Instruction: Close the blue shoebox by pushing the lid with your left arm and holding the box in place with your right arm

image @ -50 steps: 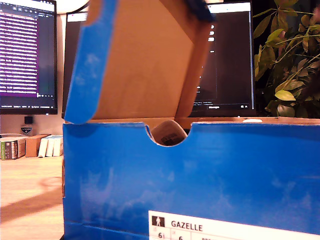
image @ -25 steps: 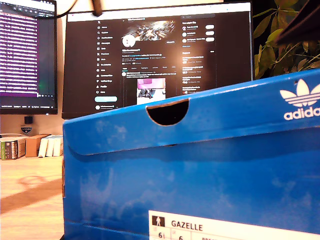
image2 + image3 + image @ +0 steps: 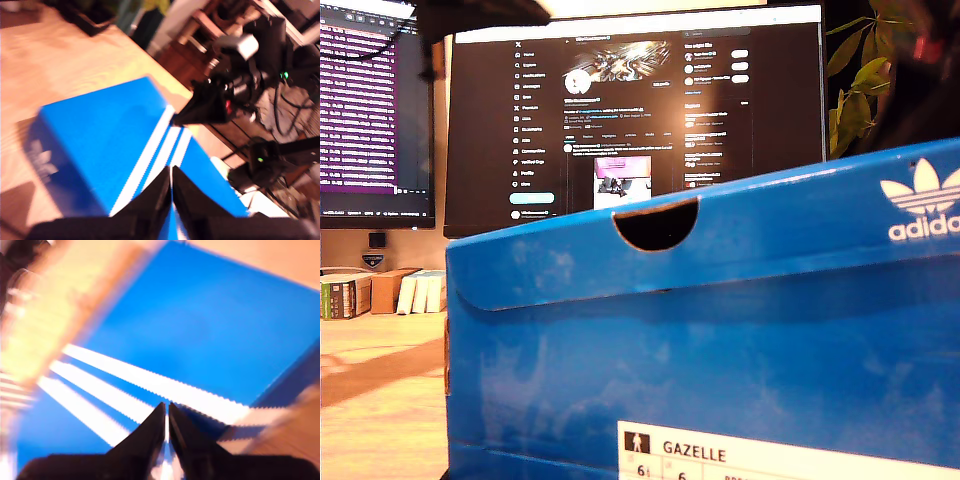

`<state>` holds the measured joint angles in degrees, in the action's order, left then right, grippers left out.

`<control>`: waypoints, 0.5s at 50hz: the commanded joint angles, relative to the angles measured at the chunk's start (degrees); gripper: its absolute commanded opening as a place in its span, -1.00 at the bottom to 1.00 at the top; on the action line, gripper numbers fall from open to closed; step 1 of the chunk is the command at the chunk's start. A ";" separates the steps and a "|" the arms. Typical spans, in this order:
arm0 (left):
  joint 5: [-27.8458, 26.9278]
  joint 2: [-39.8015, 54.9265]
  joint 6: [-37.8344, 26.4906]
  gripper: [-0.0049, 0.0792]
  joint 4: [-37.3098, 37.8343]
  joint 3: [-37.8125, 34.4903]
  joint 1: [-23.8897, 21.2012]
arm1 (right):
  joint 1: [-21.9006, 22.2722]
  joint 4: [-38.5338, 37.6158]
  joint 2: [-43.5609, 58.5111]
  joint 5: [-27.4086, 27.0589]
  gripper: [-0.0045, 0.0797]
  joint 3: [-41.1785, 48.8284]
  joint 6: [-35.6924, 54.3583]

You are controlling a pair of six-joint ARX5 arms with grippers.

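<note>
On the exterior view's left I see a purple screen (image 3: 370, 110), and under it some books (image 3: 375, 292) standing on the wood surface (image 3: 380, 400). A dark arm part (image 3: 480, 14) pokes in at about 11 o'clock of that view; I cannot tell which arm it is.

Next comes the big dark monitor (image 3: 630, 110), right behind the box. The blue shoebox (image 3: 700, 370) fills the lower part of this view, from about 7 o'clock round to 3 o'clock. Its lid (image 3: 720, 230) is nearly down on the box, but its right side is still raised. The lid has a half-round notch (image 3: 655, 222) in its front edge, and a white leaf logo (image 3: 922, 200) near the exterior view's right. A white label (image 3: 760, 455) with the word GAZELLE sits low on the box front. At about 1 o'clock there is a green plant (image 3: 865, 85), with a dark blurry shape (image 3: 920, 70) in front of it.

In the first wrist view, my first gripper (image 3: 171, 187) is over the lid with its white stripes (image 3: 150, 160). Its fingers (image 3: 155, 200) are pressed together and hold nothing. The other arm (image 3: 230, 95) shows past the far end of the box.

In the second wrist view, which is blurry, my second gripper (image 3: 166, 427) is also over the striped lid. Its fingers (image 3: 150, 432) are almost touching, with just a thin gap, and hold nothing.
</note>
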<state>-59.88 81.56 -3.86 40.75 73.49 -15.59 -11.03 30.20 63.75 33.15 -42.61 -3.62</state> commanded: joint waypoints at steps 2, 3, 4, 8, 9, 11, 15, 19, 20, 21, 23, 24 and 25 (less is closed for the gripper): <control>-0.09 0.07 -0.68 -0.93 -0.09 0.68 0.66 | -1.03 0.74 1.33 -3.15 -0.92 0.66 2.36; -0.09 0.07 -0.68 -0.93 -0.11 0.68 0.81 | -1.20 1.05 1.60 -4.07 -0.92 0.66 2.64; -0.09 0.07 -0.68 -0.93 -0.13 0.68 0.92 | -1.38 1.27 1.81 -4.96 -0.92 0.66 3.02; -0.17 0.07 -0.66 -0.93 -0.26 0.68 0.96 | -1.84 1.86 2.43 -7.28 -0.92 0.66 4.15; -0.24 0.07 -0.20 -0.93 -0.26 0.68 0.98 | -1.90 1.84 2.43 -7.56 -0.92 0.66 4.59; -0.13 0.07 0.22 -0.93 -0.26 0.68 1.05 | -2.05 1.27 2.43 -7.87 -0.92 0.66 4.90; 0.04 0.07 0.72 -0.93 0.39 0.68 1.38 | -2.10 -2.16 1.73 -7.82 -0.92 0.66 5.60; 1.92 -0.52 -1.07 -0.93 1.51 0.68 1.92 | -2.03 -6.25 0.17 -8.26 -0.92 0.63 5.38; 2.95 -0.81 -2.64 -0.93 1.55 0.68 2.01 | -2.03 -7.28 -0.33 -8.66 -0.92 0.61 5.07; 3.96 -1.05 -2.64 -0.93 1.46 0.68 2.01 | -2.03 -8.09 -0.81 -9.16 -0.92 0.61 5.07; 7.19 -1.57 -2.75 -0.93 1.05 0.68 2.01 | -2.03 -10.21 -1.79 -10.62 -0.92 0.61 4.92; 8.48 -1.99 -2.78 -0.93 0.96 0.68 2.01 | -2.01 -11.19 -2.47 -11.58 -0.92 0.61 4.90; 9.07 -2.34 -2.78 -0.93 0.90 0.68 2.03 | -1.99 -11.87 -3.06 -11.89 -0.92 0.61 4.90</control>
<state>-52.34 81.28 -6.07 42.13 73.49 -13.93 -13.17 20.36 63.40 22.06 -42.72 1.48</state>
